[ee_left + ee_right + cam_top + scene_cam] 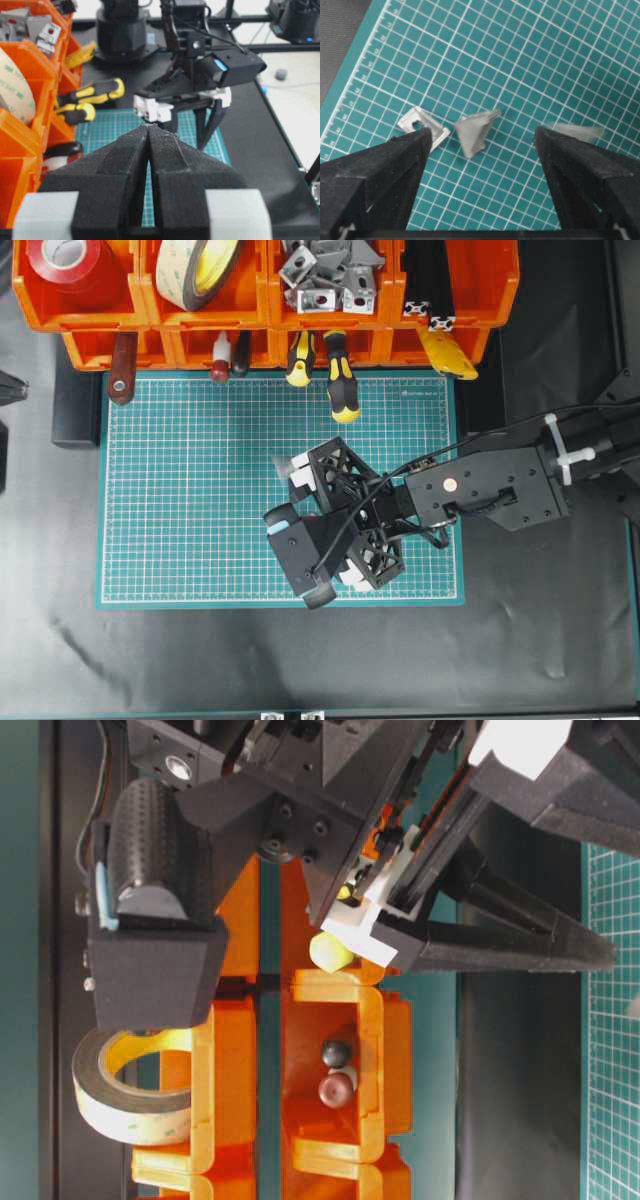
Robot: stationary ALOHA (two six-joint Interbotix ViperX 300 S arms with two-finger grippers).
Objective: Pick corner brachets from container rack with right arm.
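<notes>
Brackets are what I check first: the right wrist camera shows one corner brachet (422, 126) lying flat on the green cutting mat (530, 60), partly hidden behind the tip of one finger (380, 175). A second one (472, 132) sits between the fingers, blurred, and I cannot tell whether it rests on the mat or is in the air. A third blurred grey shape (575, 131) shows at the tip of the other finger; I cannot say what it is. The right tool (482, 150) stands wide apart and holds nothing.

From overhead I see the right arm (500, 485) reaching in from the right over the mat (180, 490), its tool (315, 530) above the mat's lower right part. More corner brachets (325, 275) are piled in an upper bin of the orange container rack (260, 300) at the top of the worktop. Neighbouring bins hold a red tape roll (65, 260), a pale tape roll (200, 265) and black bars (430, 280). Yellow-and-black handles (340, 375) stick out of the lower bins.

The left tool (149, 150) has its fingers pressed together, empty, facing the right arm's tool across the mat.
</notes>
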